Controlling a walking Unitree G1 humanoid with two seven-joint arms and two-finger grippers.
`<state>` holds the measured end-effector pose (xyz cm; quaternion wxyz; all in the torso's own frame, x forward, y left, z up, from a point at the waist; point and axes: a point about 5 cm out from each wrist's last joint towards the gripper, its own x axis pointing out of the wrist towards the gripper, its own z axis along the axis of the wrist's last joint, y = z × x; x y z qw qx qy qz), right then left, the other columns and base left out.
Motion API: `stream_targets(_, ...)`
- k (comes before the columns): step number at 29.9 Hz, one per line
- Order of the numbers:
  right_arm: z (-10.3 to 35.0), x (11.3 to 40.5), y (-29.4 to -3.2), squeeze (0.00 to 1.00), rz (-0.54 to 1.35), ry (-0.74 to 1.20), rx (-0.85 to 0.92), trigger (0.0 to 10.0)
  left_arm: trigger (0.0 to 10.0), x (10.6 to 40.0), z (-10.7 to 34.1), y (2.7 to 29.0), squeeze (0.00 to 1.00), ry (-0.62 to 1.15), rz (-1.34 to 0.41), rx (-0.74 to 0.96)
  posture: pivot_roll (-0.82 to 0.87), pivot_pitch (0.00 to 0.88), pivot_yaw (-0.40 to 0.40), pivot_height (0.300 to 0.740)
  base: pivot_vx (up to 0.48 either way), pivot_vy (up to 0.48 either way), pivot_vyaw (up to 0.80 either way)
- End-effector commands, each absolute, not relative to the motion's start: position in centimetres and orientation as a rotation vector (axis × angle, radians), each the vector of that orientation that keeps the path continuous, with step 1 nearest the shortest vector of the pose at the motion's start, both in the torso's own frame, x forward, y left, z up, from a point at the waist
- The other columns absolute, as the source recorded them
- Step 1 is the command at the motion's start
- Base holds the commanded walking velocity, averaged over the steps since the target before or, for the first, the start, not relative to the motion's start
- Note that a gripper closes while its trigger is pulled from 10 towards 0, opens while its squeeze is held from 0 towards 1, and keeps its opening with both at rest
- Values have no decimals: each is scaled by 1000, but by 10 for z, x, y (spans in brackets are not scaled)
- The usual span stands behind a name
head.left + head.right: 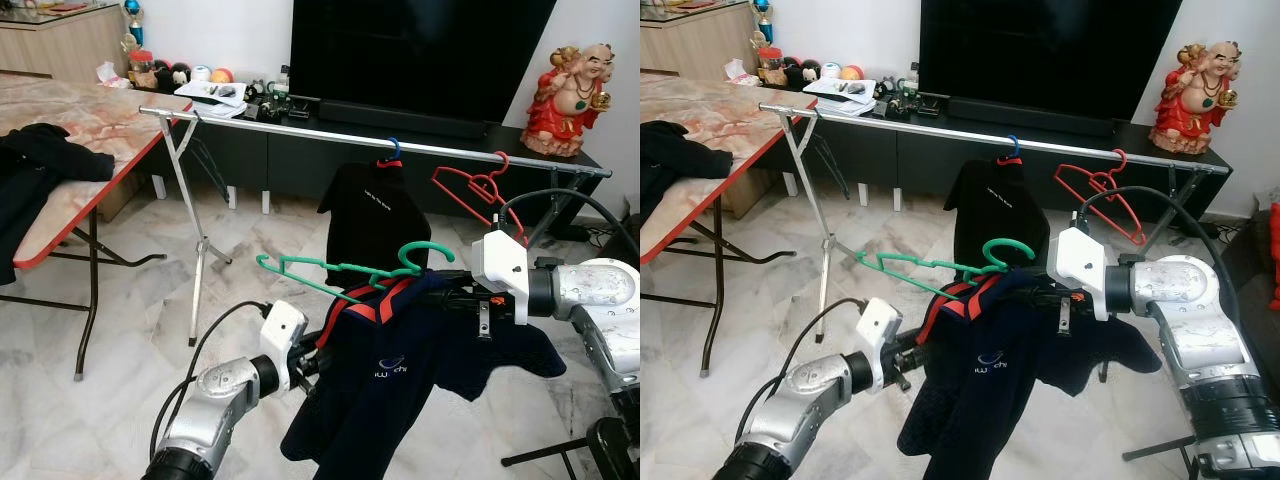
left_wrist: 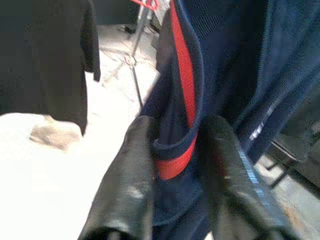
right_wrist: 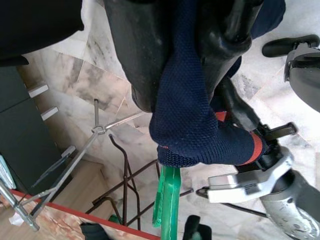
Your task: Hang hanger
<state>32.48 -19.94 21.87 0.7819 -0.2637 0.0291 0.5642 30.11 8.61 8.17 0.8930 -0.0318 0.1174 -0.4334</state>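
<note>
A green hanger (image 1: 340, 270) carries a navy shirt (image 1: 400, 370) with red collar trim, held in mid-air between my two grippers. My left gripper (image 2: 175, 170) is open around the shirt's red-trimmed collar, low at the garment's left side (image 1: 318, 362). At the shirt's upper right, just under the green hook, my right gripper (image 3: 180, 60) is shut on navy fabric (image 1: 445, 285). Behind, a metal rail (image 1: 300, 128) holds a black shirt (image 1: 372, 215) on a blue hanger and an empty red hanger (image 1: 475, 185).
The rail's crossed legs (image 1: 200, 250) stand on the marble floor at left. A red-edged folding table (image 1: 110, 190) with a black garment (image 1: 40, 160) is further left. A TV (image 1: 420, 50), a low dark console and a red statue (image 1: 570, 100) line the back wall.
</note>
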Motion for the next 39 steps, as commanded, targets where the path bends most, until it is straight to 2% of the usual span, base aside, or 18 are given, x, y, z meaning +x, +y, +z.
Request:
stream_targets(1, 223, 326, -203, 0, 1197, 44, -582, 0, 0, 300, 86, 83, 0, 230, -922, -68, 62, 0, -105, 740, 0, 0, 0)
stream_targets(15, 218, 324, -200, 0, 1216, 54, -576, 0, 0, 310, 90, 85, 0, 189, -808, -75, 62, 0, -105, 740, 0, 0, 0)
stream_targets(23, 195, 324, -218, 0, 1174, 198, -700, 0, 0, 318, 86, 108, 0, 209, -657, -43, 63, 0, -107, 740, 0, 0, 0)
stream_targets(28, 192, 326, -232, 0, 1126, 216, -618, 0, 0, 319, 79, 120, 0, 249, -587, -30, 61, 0, -109, 740, 0, 0, 0)
stream_targets(32, 186, 321, -246, 0, 1131, 270, -639, 0, 0, 318, 75, 124, 0, 281, -570, -24, 59, 0, -109, 740, 0, 0, 0)
stream_targets(35, 190, 325, -251, 0, 1086, 239, -581, 0, 0, 316, 70, 126, 0, 303, -563, -14, 56, 0, -109, 740, 0, 0, 0)
stream_targets(36, 194, 326, -253, 0, 1073, 203, -515, 0, 0, 316, 69, 126, 0, 311, -562, -15, 57, 0, -110, 740, 0, 0, 0)
stream_targets(39, 195, 321, -256, 0, 1107, 187, -420, 0, 0, 315, 67, 124, 0, 316, -567, -12, 61, 0, -110, 740, 0, 0, 0)
